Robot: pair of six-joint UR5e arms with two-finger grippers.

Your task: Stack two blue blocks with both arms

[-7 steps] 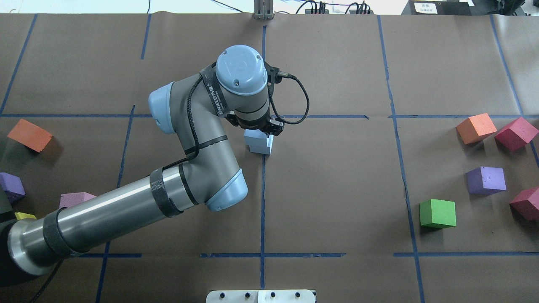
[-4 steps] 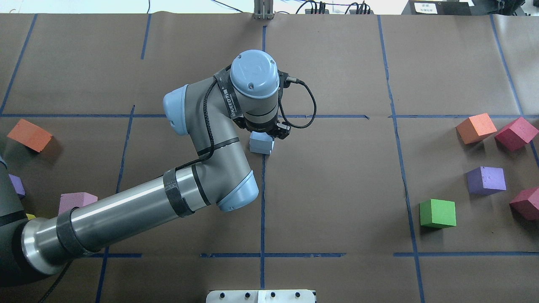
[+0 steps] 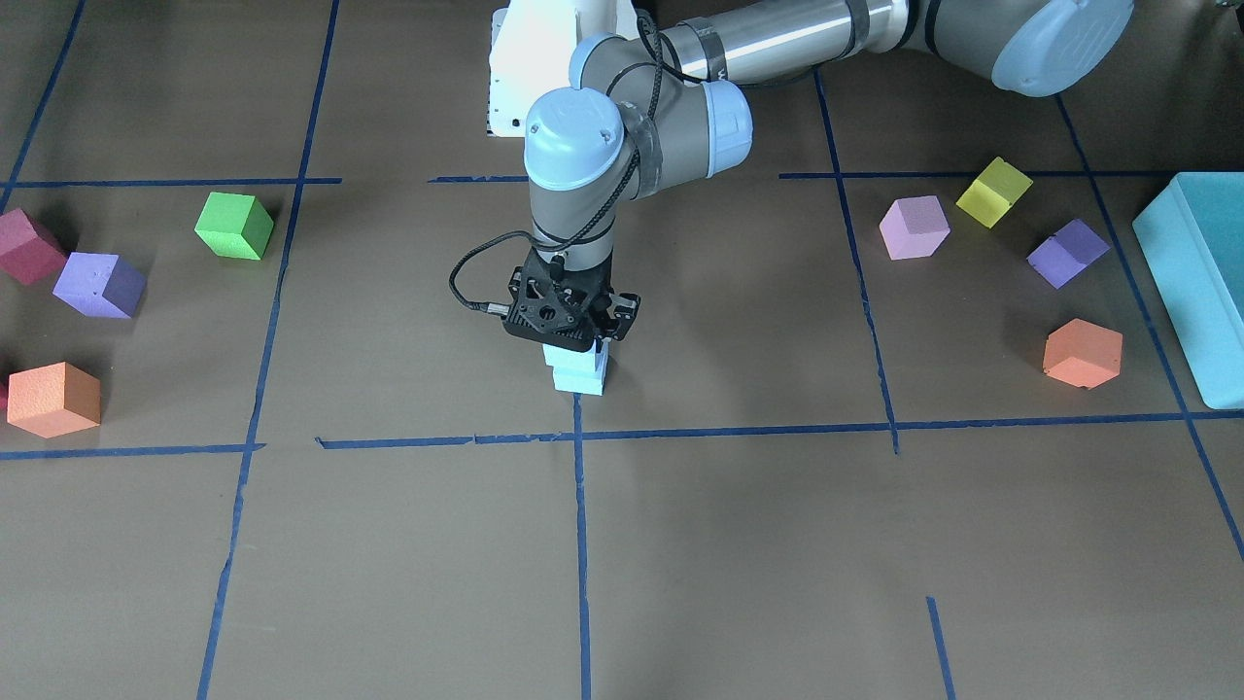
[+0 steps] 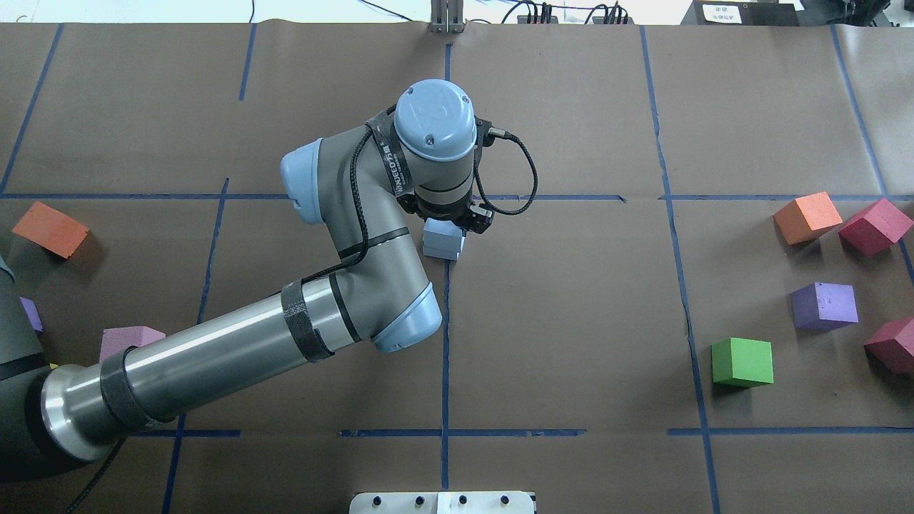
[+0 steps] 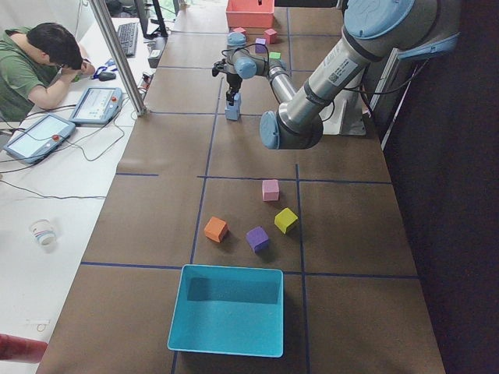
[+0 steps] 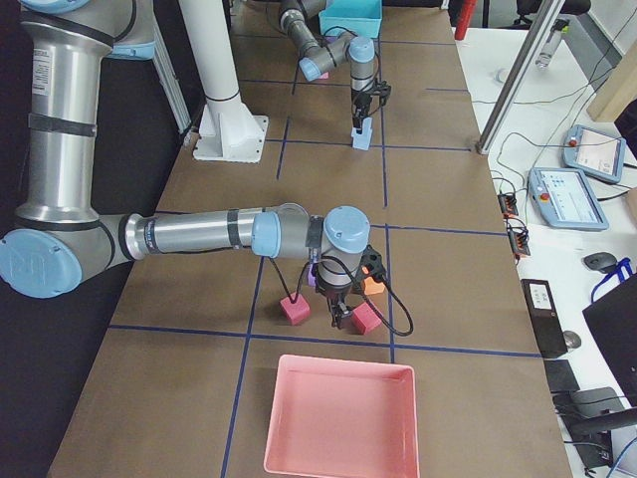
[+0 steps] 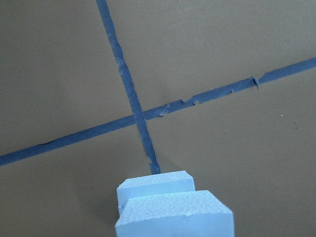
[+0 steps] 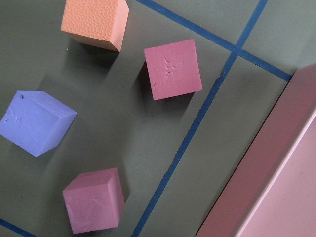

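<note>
Two pale blue blocks stand stacked at the table's centre, on the blue tape cross. The lower block [image 3: 582, 381] rests on the paper and the upper block [image 3: 571, 357] sits on it, slightly offset. My left gripper [image 3: 579, 348] points straight down and is opening to let go of the upper block; it also shows in the overhead view [image 4: 451, 224]. The left wrist view shows the upper block [image 7: 174, 217] close up over the lower one [image 7: 155, 183]. My right gripper [image 6: 342, 315] hovers over maroon cubes far to the right; I cannot tell if it is open.
On the robot's right lie a green cube [image 4: 742, 362], a purple cube [image 4: 825, 305], an orange cube [image 4: 807, 217], maroon cubes [image 4: 875, 226] and a pink tray [image 6: 343, 418]. On its left lie orange [image 4: 50, 228] and pink [image 4: 128, 339] cubes and a teal box [image 3: 1195, 282].
My left arm has shifted a little right and forward with the upper blue block, bringing it from an offset spot to sit over the lower blue block.
</note>
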